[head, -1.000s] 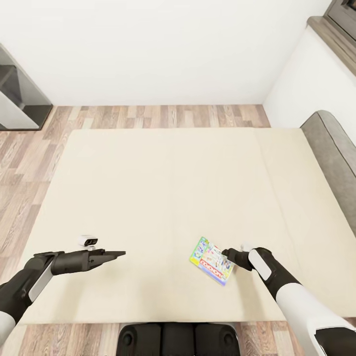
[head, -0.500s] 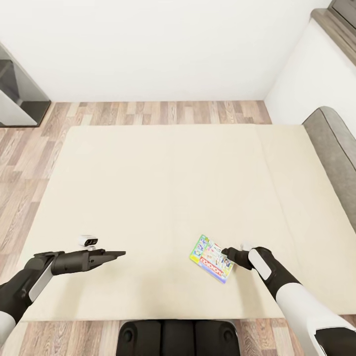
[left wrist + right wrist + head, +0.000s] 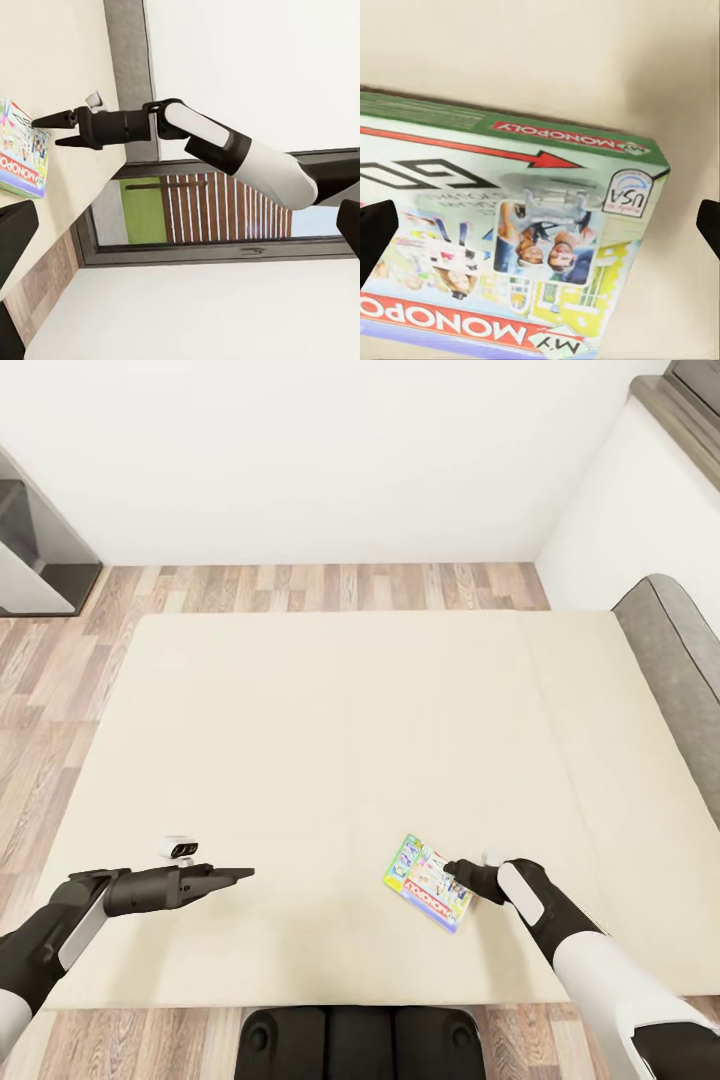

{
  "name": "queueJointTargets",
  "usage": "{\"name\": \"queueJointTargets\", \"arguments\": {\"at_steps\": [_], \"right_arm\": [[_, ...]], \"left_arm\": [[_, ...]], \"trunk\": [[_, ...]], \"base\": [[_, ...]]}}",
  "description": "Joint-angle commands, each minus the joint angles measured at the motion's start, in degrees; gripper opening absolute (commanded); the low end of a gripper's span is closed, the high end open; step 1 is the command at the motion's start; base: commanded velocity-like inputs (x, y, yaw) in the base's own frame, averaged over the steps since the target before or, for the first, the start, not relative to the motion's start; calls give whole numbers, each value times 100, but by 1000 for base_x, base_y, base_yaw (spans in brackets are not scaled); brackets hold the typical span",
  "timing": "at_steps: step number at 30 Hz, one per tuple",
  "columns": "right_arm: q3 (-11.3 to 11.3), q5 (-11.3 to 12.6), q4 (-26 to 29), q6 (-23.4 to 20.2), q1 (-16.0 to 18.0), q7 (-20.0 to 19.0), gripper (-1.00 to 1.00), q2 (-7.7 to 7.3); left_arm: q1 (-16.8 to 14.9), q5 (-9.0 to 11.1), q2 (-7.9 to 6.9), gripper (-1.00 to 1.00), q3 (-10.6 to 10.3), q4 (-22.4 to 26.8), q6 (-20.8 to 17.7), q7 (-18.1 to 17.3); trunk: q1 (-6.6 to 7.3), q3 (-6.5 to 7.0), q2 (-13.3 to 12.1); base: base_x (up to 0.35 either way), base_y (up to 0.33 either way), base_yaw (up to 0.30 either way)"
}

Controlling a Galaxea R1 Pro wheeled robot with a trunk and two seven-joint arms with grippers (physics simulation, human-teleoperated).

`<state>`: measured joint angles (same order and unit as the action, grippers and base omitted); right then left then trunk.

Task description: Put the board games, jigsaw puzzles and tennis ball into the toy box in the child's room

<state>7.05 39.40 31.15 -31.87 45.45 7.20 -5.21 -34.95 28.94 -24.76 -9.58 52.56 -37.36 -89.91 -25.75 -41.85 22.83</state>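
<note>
Crept a touch forward in the last half-second, the right gripper (image 3: 452,871), fingertips now over the near-right edge of the board game (image 3: 429,884); before that, only a small shift of the whole view, so a camera move. Reads as the final approach for a pick, nothing lifted yet. Spread wide around the box in the right wrist view, dark fingertips (image 3: 376,234) at either border, holding nothing, the green-and-red lettered lid (image 3: 510,240) flat on the bed (image 3: 330,760) directly between and below them. Off to the other side, well apart from the game, the left gripper (image 3: 240,874) hanging level above the mattress, tips spread wide apart, nothing in them. Farther off, grey headboard (image 3: 680,680), plank floor (image 3: 300,588), white wall.
</note>
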Motion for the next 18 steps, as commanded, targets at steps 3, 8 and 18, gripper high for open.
{"name": "queueJointTargets", "arguments": {"at_steps": [3,8,18], "right_arm": [[53,52,8,-12,5,52,100,40],[71,51,6,-12,7,50,100,77],[77,51,6,-12,8,47,100,89]], "left_arm": [[-3,33,-10,100,-21,0,-61,-9],[-3,34,-11,100,-19,0,-59,-9],[-3,21,-11,100,-18,0,-53,-9]], "trunk": [[-3,-7,9],[-3,-7,9],[-3,6,9]], "base": [[0,0,0],[0,0,0],[0,0,0]]}}
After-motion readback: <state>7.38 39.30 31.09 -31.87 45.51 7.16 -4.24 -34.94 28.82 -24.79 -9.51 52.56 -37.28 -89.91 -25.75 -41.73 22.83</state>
